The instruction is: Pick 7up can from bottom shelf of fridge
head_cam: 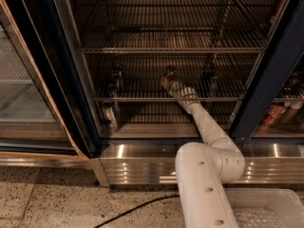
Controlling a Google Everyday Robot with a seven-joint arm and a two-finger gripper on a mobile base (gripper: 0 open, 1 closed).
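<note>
The fridge (71, 80) stands open, with wire racks inside and a ribbed steel base panel. My white arm reaches in over the bottom shelf (142, 99). The gripper (166, 83) hovers just above this rack near its middle. A small can that I take for the 7up can (171, 71) stands right behind the gripper, partly hidden by it. I cannot tell whether the gripper touches it.
A darker can (115, 77) stands at the left of the same rack and another (208, 80) at the right. A shiny silver can (109, 114) stands at the front left of the same shelf. The glass door (23, 94) hangs open on the left. A white bin (266, 208) is at the bottom right.
</note>
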